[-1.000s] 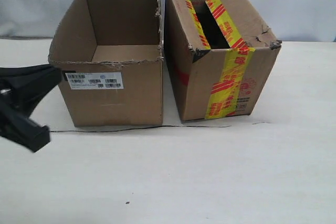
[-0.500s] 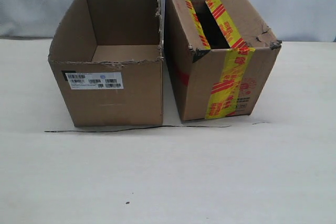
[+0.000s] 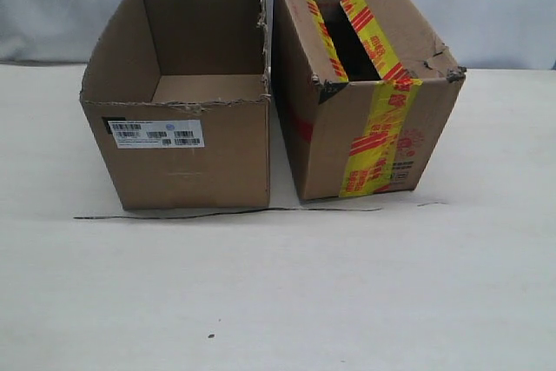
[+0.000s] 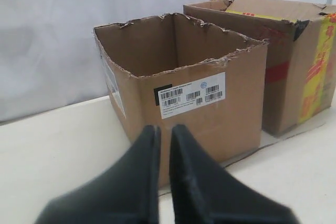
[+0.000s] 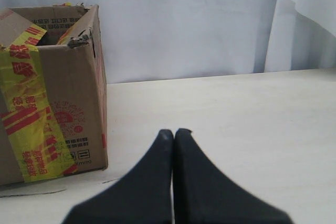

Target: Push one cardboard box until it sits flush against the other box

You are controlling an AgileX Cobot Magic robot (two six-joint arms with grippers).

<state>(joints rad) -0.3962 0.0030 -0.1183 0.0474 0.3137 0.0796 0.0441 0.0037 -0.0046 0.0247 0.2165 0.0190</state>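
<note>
The plain cardboard box (image 3: 187, 167) stands open-topped on the left, its white barcode label facing the front. The other box (image 3: 330, 141), banded with yellow and red tape, stands right beside it; their top edges nearly meet at the back, and a narrow wedge of table shows between them at the front. Neither gripper appears in the exterior view. In the left wrist view my left gripper (image 4: 164, 128) hovers short of the cardboard box (image 4: 233, 124), fingers together with only a thin slit. My right gripper (image 5: 174, 132) is shut and empty, off to the side of the other box (image 5: 79, 103).
Both boxes rest on a pale table (image 3: 304, 301). A thin dark strand (image 3: 217, 213) lies on it along the boxes' front bottom edges. A white cloth backdrop (image 3: 486, 6) hangs behind the table.
The left arm, seen at the left edge of the exterior view one second ago, has pulled out of that view. The boxes have not moved.
</note>
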